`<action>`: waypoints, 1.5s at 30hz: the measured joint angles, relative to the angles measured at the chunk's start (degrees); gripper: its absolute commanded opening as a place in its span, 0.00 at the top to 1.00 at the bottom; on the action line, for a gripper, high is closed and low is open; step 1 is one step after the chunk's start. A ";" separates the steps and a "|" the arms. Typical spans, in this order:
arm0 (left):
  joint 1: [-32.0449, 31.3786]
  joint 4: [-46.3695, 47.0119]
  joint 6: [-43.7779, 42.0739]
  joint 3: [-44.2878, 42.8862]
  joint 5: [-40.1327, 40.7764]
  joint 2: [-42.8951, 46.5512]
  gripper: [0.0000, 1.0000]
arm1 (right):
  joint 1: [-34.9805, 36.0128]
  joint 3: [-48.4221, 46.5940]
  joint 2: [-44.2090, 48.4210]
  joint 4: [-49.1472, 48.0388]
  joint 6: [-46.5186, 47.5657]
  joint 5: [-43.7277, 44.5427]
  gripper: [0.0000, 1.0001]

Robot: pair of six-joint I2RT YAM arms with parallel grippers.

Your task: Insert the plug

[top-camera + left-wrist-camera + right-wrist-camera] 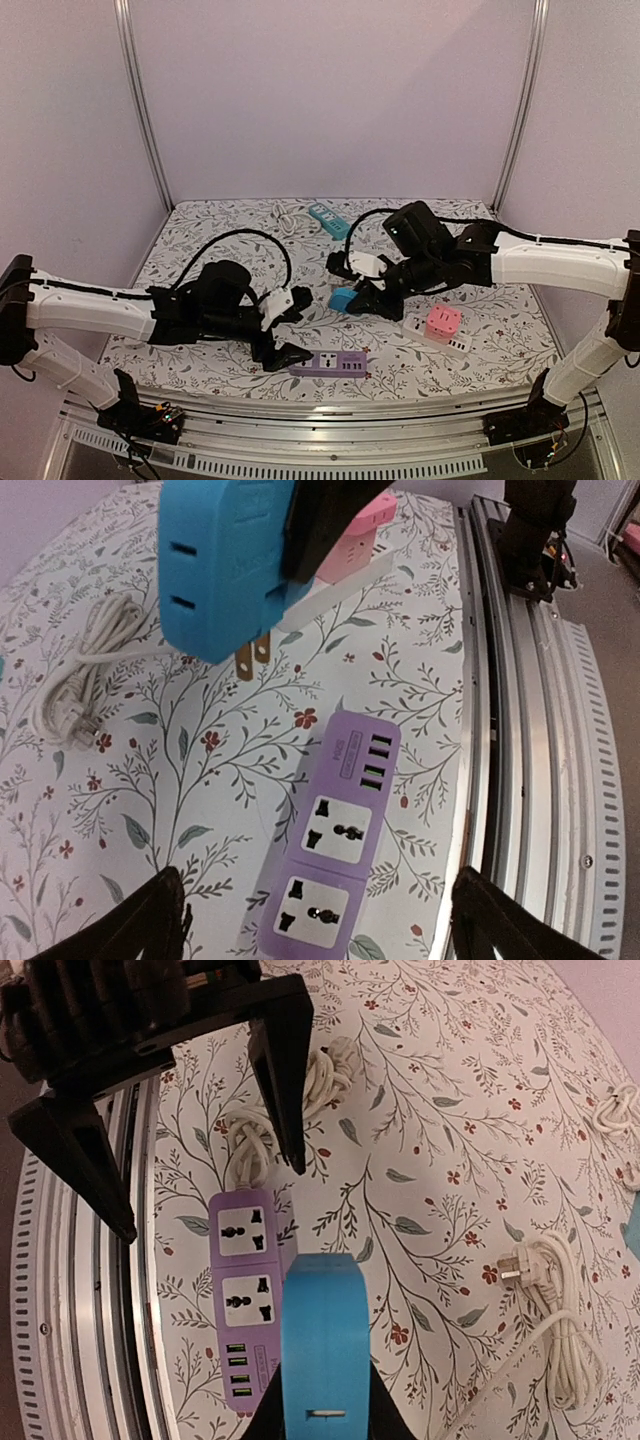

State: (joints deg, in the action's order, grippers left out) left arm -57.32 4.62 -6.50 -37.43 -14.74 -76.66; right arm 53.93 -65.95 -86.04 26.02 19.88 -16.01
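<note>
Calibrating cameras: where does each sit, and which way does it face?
Top external: above, behind the robot, facing down at the floral table; both arms show.
Left wrist: looks down on purple plastic power strip; own open fingertips below.
Right wrist: looks past its held blue plastic adapter toward open left gripper.
All share strip and adapter.

Above the purple power strip [335,850], the blue plug adapter [215,570] is smooth matt plastic with brassy metal prongs [245,660]. The strip is satin plastic. Under it, the floral table cover [120,780] may be cloth. Beside the strip runs a brushed aluminium rail [530,760].
</note>
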 measured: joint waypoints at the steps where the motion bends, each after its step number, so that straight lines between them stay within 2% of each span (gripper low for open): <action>1: 0.20 1.25 0.72 1.62 -0.02 0.52 0.17 | 1.03 -1.51 -2.05 0.15 0.66 0.13 1.00; 5: 2.51 7.10 2.40 6.78 -1.42 2.82 0.28 | 3.50 -5.40 -7.96 0.57 2.71 0.46 1.00; 10: 5.46 12.31 3.56 11.39 -4.98 4.74 0.28 | 5.62 -8.57 -13.07 2.14 3.78 1.14 1.00; 16: 5.60 19.71 3.63 16.46 -8.15 3.52 0.29 | 8.50 -10.19 -15.34 6.73 3.30 4.07 1.00; 19: 5.60 24.00 3.63 16.68 -9.09 0.68 0.31 | 9.07 -11.15 -16.17 8.15 2.80 5.40 1.00; 24: 5.62 29.75 3.06 16.52 -11.08 -3.37 0.41 | 9.31 -11.54 -17.57 8.94 2.69 6.99 1.00; 45: 5.40 44.30 4.26 14.29 -12.33 -14.82 0.49 | 9.44 -9.46 -17.81 8.07 4.24 7.61 1.00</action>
State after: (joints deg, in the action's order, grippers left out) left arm -51.92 48.93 -2.24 -23.14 -27.07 -91.48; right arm 63.37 -75.42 -103.85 34.09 24.12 -8.40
